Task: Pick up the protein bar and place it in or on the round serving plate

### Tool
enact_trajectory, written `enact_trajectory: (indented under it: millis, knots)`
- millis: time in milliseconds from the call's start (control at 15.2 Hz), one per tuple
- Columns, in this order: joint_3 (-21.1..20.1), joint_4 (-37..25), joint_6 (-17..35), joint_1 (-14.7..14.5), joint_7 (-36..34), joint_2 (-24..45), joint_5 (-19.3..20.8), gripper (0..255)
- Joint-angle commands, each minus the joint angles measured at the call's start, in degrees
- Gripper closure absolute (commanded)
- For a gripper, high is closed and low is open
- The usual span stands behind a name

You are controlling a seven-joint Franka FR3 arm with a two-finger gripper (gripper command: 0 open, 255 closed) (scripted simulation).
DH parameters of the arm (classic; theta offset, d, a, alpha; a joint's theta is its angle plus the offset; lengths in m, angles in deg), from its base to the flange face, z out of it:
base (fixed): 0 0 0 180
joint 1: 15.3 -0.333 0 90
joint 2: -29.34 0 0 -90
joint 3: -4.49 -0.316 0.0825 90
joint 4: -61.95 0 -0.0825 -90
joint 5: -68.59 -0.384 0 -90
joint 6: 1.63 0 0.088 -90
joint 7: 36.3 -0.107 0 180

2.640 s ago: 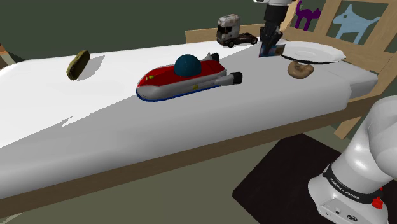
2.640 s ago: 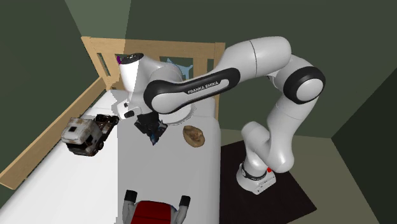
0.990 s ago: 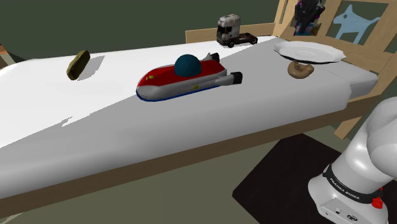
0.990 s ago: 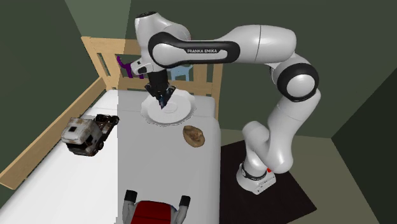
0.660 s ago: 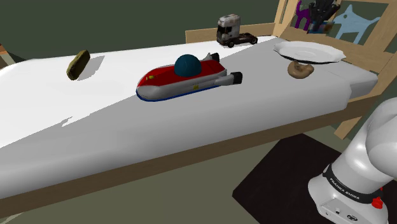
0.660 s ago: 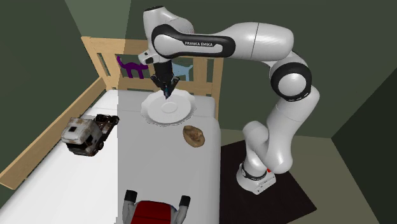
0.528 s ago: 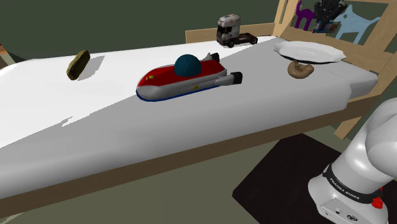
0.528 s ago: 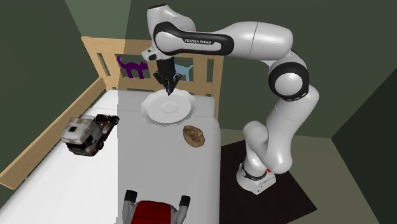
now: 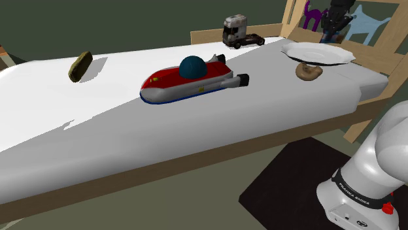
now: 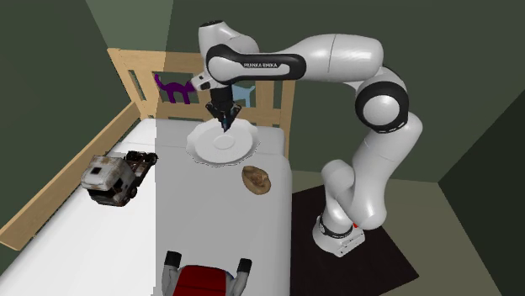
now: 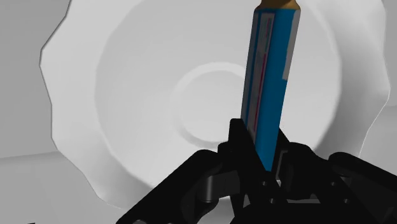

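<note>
Pinches the blue protein bar (image 11: 270, 76) by one end in the gripper (image 11: 261, 149), lengthwise along the fingers and aimed down just off-centre over the white plate (image 11: 127, 127) at the bed's (image 9: 196, 131) headboard-end corner; likely needs only lowering and releasing.

protein bar (image 11: 270, 83): far end runs out of frame; near end hidden between the clasping fingers of the gripper (image 11: 262, 145)
round plate (image 11: 127, 108): rim cut by the frame; a strip hidden behind the bar
toy boat (image 10: 206, 282): most of it cut by second exterior view's bottom edge
blue animal cutout (image 9: 369, 23): partly behind the gripper
arm base (image 9: 363, 189): cut at shoulder view's lower right corner
mattress (image 9: 98, 137): left end cut off
</note>
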Motion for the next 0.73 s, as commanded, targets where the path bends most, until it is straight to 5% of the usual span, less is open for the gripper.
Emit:
enact_trajectory:
  millis: [0,660]
  knots:
    - [0.06,1.57,1.54,0.04,-0.10,-0.07,0.08,255]
    - [0.35,5.42,5.23,0.25,-0.15,-0.29,0.36,255]
